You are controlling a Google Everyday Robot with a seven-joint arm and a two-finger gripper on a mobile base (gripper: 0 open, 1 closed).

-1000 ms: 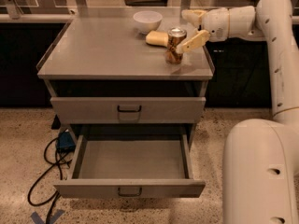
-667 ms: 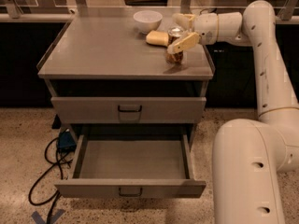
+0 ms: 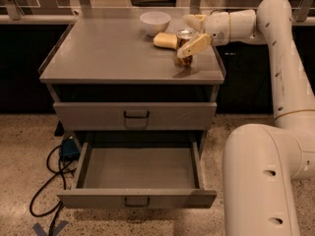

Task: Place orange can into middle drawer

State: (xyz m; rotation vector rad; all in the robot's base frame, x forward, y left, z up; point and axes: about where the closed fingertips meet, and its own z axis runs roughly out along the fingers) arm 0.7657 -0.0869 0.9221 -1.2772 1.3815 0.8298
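Since the earlier frames, the two-finger gripper (image 3: 191, 32) has slid left across the upper right of the frame, from beside the can to straddling it. Its jaws are spread apart and released. One cream-yellow finger (image 3: 196, 44) slants across the front of the can, and the other sits behind the can's silvery top. Whether either finger presses on the can cannot be told.

The small orange-brown drink can (image 3: 183, 59) stands upright on the flat grey cabinet top (image 3: 113, 53), near its right front corner. Just behind it and to the left lies the yellow sponge block (image 3: 165, 40), and further back sits the round white bowl (image 3: 154, 22).

Below the top, the taller-fronted grey upper drawer (image 3: 135, 116) is pushed in. The wide grey metal middle drawer (image 3: 138, 199) is pulled fully out at the lower centre of the frame, its dark handle facing the camera.

A black cable (image 3: 47, 181) loops over the speckled floor at the lower left. The white robot arm (image 3: 283, 58) reaches in from the right edge, with its bulky white lower segment (image 3: 261, 181) filling the lower right corner.
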